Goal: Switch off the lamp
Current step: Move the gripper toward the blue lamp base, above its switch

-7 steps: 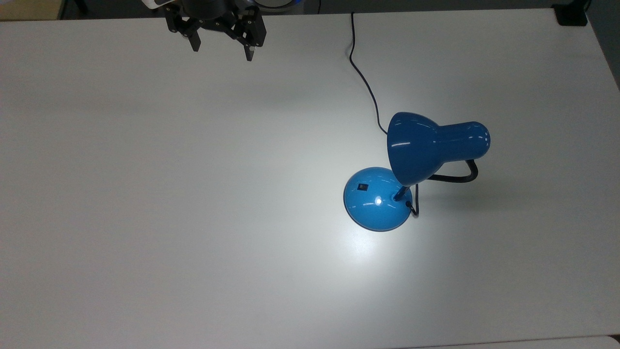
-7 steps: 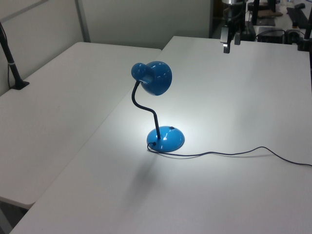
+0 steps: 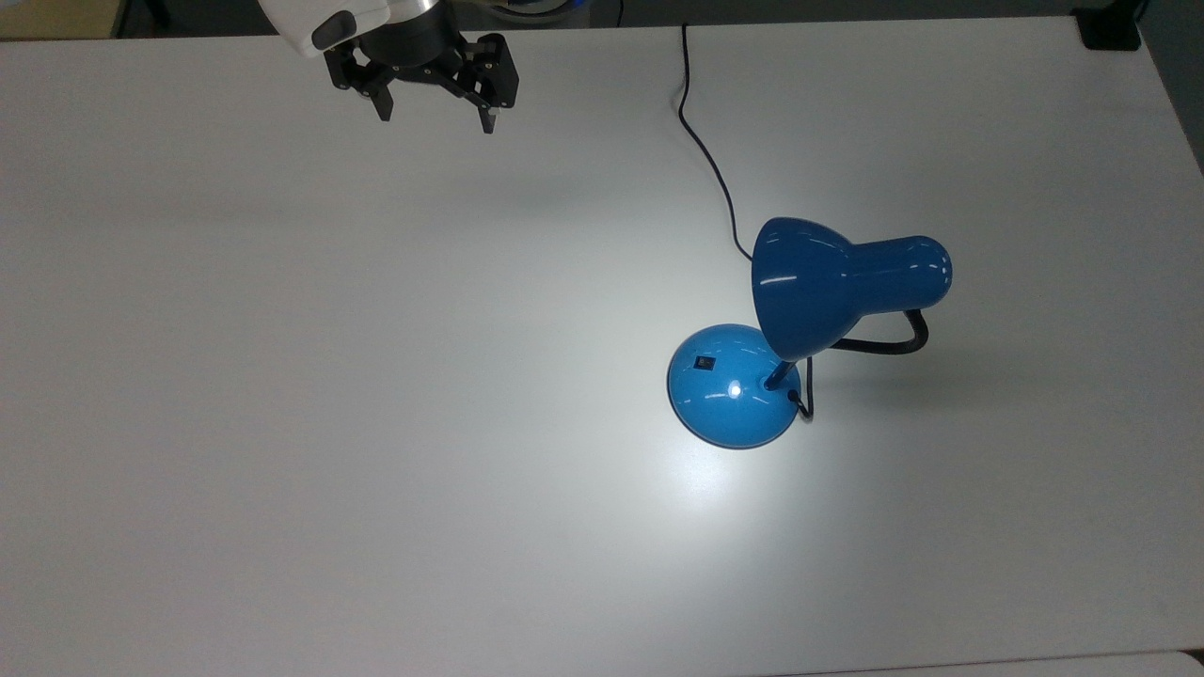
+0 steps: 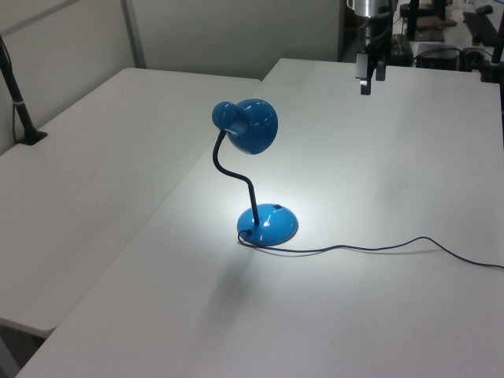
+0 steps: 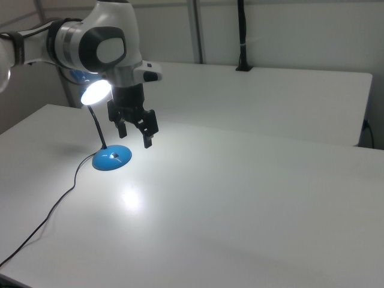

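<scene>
in the top view the lamp (image 3: 752,376) stands on the table (image 3: 282,423), right of the tool (image 3: 435,120).

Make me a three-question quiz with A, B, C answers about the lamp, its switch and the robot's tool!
1. Where is the small black switch?
A. On the shade
B. On the round base
C. On the cord

2. What colour is the lamp?
A. Blue
B. Red
C. Yellow

3. Is the lamp on or off now?
A. Off
B. On
C. Broken in pieces

Answers:
1. B, the top view shows the black square on the domed base.
2. A, the shade and base are glossy blue in every view.
3. B, the shade's mouth glows in the right view and a bright pool of light lies on the table around the base. The tool hangs open, far from the lamp, near the top view's upper edge.
</scene>
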Robot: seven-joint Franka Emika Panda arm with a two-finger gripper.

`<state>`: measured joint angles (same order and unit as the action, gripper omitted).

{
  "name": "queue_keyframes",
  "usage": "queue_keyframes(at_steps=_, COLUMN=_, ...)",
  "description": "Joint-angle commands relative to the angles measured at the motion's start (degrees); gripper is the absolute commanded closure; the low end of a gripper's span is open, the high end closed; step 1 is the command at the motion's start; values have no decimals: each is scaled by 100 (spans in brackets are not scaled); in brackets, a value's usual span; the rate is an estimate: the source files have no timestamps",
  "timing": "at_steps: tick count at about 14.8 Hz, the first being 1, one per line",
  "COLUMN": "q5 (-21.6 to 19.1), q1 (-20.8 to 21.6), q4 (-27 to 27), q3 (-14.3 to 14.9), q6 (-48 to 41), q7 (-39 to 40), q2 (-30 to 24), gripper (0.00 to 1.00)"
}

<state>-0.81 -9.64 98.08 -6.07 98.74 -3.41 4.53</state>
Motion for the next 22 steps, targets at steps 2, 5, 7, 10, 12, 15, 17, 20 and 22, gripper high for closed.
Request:
queue_keyframes(at_steps=2, q5=11, q1=32, q4=-43, q3=9, q6=-127, q7=1519, q2=-5, gripper=50)
queue_keyframes(at_steps=5, q5=-251, q1=207, q4=-78, q3=131, q6=-13, q7=3509, q2=222, gripper=91)
queue_keyframes(at_steps=7, q5=-376, q1=497, q4=-60, q3=229, q6=469, q7=4563, q2=433, gripper=100)
queue_keyframes(at_steps=10, q5=-376, q1=997, q4=-78, q3=325, q6=1023, q7=5349, q2=864, gripper=100)
queue_keyframes(at_steps=12, q5=-359, q1=1489, q4=-96, q3=579, q6=1366, q7=5350, q2=1084, gripper=100)
queue_keyframes(at_steps=15, q5=-306, q1=2008, q4=-191, q3=878, q6=1674, q7=5350, q2=1426, gripper=100)
queue_keyframes(at_steps=17, q5=-306, q1=2307, q4=-525, q3=1081, q6=1684, q7=5342, q2=1734, gripper=100)
queue_keyframes(at_steps=20, q5=-306, q1=2458, q4=-772, q3=1134, q6=1701, q7=5298, q2=2060, gripper=100)
queue_keyframes(at_steps=22, q5=-297, q1=2607, q4=-912, q3=1134, q6=1841, q7=5263, q2=2227, gripper=100)
